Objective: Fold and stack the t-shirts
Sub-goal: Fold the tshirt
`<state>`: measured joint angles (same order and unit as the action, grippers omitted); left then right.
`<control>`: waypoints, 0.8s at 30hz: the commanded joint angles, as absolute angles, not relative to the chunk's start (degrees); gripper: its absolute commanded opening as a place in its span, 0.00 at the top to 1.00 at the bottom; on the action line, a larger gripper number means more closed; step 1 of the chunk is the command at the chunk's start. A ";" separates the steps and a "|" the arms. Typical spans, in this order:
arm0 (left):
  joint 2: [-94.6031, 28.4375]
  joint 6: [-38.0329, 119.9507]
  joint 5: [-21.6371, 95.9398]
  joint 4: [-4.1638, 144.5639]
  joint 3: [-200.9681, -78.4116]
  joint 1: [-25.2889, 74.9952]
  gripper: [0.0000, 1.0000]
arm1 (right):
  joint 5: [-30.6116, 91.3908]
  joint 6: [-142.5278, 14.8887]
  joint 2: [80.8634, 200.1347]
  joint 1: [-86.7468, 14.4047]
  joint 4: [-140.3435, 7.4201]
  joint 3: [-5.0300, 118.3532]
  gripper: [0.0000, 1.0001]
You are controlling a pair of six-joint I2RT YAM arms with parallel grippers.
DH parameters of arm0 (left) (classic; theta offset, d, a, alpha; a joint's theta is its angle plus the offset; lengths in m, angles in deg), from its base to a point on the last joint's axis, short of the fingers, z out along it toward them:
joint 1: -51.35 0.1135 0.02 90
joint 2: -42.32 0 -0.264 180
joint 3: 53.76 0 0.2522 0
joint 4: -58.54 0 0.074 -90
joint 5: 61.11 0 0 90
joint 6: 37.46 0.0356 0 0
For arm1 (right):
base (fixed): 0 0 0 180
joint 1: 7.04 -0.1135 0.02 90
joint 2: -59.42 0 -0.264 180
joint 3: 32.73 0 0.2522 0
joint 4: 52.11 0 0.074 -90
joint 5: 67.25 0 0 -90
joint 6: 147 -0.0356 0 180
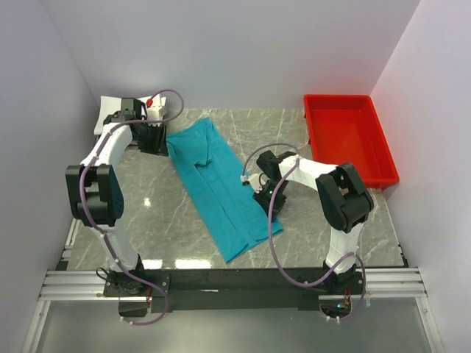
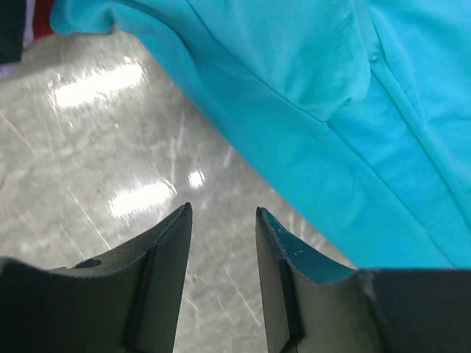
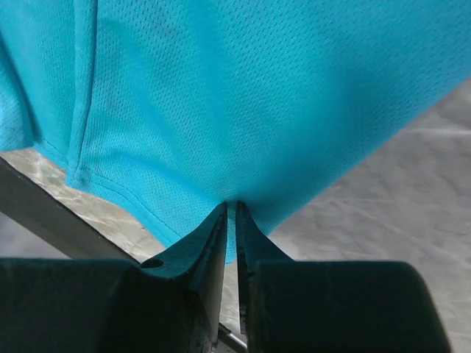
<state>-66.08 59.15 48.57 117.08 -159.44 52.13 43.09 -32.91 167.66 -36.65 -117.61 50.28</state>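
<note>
Right claw (image 3: 231,209) tight on teal t-shirt (image 3: 257,95)

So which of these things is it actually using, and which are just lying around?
In the job: teal-blue cloth t-shirt; right claw, shut on its edge; open left claw beside it.
Lying about: red plastic tray; grey marble table; white cloth back left, probably another shirt.
</note>
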 commanded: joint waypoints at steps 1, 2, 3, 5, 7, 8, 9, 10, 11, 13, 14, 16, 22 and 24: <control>-62.71 58.25 51.03 115.90 -156.12 52.32 0.55 | 43.22 -34.24 168.58 -39.55 -115.79 47.65 0.83; -62.36 58.08 51.21 115.90 -155.85 52.23 0.55 | 44.79 -34.50 168.49 -40.52 -115.96 47.04 0.83; -62.01 57.81 51.91 115.90 -155.50 52.23 0.55 | 45.68 -34.77 168.14 -41.40 -116.14 45.47 0.84; -62.18 57.90 52.44 116.16 -155.50 51.71 0.56 | 48.22 -34.34 167.44 -45.17 -116.57 44.05 0.85; -63.49 57.55 53.14 115.72 -155.59 49.96 0.56 | 48.67 -34.77 167.00 -48.16 -116.58 44.22 0.86; -64.19 57.37 53.23 115.63 -155.94 48.55 0.56 | 51.55 -35.03 167.08 -50.18 -116.93 45.44 0.86; -66.20 56.94 53.06 115.63 -156.46 47.67 0.56 | 53.49 -35.21 167.52 -50.72 -117.63 46.32 0.86; -67.35 56.59 52.19 115.63 -157.68 46.01 0.56 | 55.51 -35.21 168.57 -51.07 -119.64 47.20 0.86; -68.76 56.23 51.75 115.81 -158.57 45.30 0.57 | 57.79 -34.95 169.10 -51.77 -120.70 48.86 0.86; -72.63 55.00 51.83 115.81 -161.11 43.98 0.57 | 61.33 -34.16 169.37 -51.87 -122.90 49.84 0.84; -75.07 54.22 51.57 115.98 -162.08 43.53 0.57 | 61.51 -33.54 168.93 -51.78 -123.17 50.37 0.83; -77.63 54.12 50.61 116.33 -164.97 42.74 0.57 | 61.16 -32.93 167.53 -50.73 -123.35 50.72 0.82; -87.92 53.33 47.35 118.09 -174.20 40.02 0.59 | 60.11 -31.34 162.34 -40.46 -123.43 53.79 0.80; -92.05 52.98 46.47 117.92 -178.85 39.66 0.59 | 59.32 -30.64 162.60 -37.82 -124.05 56.08 0.79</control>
<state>-87.80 54.19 48.70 118.54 -173.10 40.54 59.44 -32.54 165.85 -42.03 -122.88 52.03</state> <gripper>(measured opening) 0.414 0.207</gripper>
